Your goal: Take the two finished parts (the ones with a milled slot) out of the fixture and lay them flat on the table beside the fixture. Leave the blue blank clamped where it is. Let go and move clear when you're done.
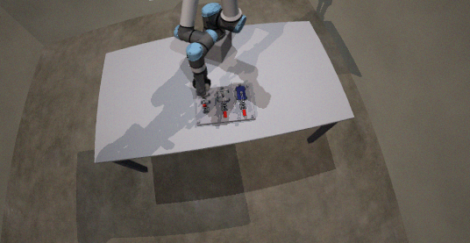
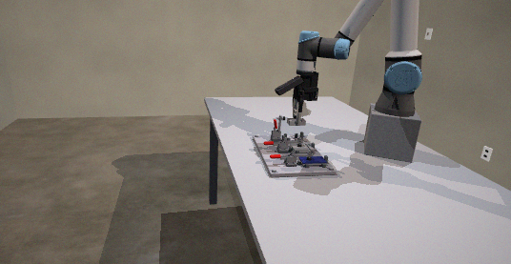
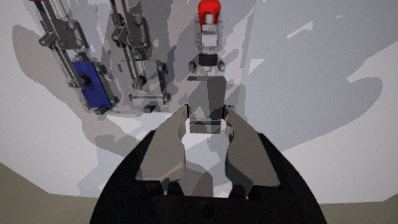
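Observation:
My gripper (image 2: 297,117) (image 3: 205,105) is shut on a grey finished part (image 2: 296,122) (image 3: 206,92). It holds the part level, above the end station of the fixture plate (image 1: 212,119) (image 2: 305,171). In the top view the arm hides most of this part. The other grey finished part (image 1: 223,95) (image 2: 300,149) (image 3: 153,80) sits in the middle station, with the clamp arm over it. The blue blank (image 1: 238,92) (image 2: 312,160) (image 3: 97,92) lies in the far station, under its clamp arm.
The end station's clamp is open, its red handle (image 1: 204,105) (image 2: 275,124) (image 3: 209,10) upright. The red handles of the middle clamp (image 1: 224,114) (image 2: 269,143) and the blank's clamp (image 1: 244,112) (image 2: 275,156) lie low towards the table's edge. The robot's pedestal (image 2: 392,135) stands behind the fixture.

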Robot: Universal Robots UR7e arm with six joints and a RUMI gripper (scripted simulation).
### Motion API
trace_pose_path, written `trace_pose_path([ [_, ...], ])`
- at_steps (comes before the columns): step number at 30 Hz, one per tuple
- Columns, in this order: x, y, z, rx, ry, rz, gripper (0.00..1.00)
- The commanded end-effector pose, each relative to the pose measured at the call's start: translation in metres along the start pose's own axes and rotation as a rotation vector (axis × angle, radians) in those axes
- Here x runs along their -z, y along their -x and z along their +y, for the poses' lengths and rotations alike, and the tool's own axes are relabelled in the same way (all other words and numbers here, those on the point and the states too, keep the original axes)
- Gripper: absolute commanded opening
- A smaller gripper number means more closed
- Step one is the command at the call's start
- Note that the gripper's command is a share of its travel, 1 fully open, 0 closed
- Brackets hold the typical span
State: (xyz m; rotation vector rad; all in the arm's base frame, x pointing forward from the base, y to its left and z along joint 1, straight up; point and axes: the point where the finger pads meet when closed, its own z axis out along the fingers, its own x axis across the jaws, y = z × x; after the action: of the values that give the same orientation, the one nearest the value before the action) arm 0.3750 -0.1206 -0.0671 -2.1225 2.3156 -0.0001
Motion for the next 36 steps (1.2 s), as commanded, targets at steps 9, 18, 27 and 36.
trace_pose_path([
  [9, 0.002, -0.002, -0.003, 0.001, -0.006, 0.004, 0.0],
  [18, 0.002, -0.003, -0.003, 0.0, -0.006, 0.004, 0.0],
  [27, 0.002, -0.006, -0.003, 0.0, -0.006, 0.004, 0.0],
  [36, 0.002, -0.014, -0.003, 0.0, -0.004, 0.003, 0.0],
])
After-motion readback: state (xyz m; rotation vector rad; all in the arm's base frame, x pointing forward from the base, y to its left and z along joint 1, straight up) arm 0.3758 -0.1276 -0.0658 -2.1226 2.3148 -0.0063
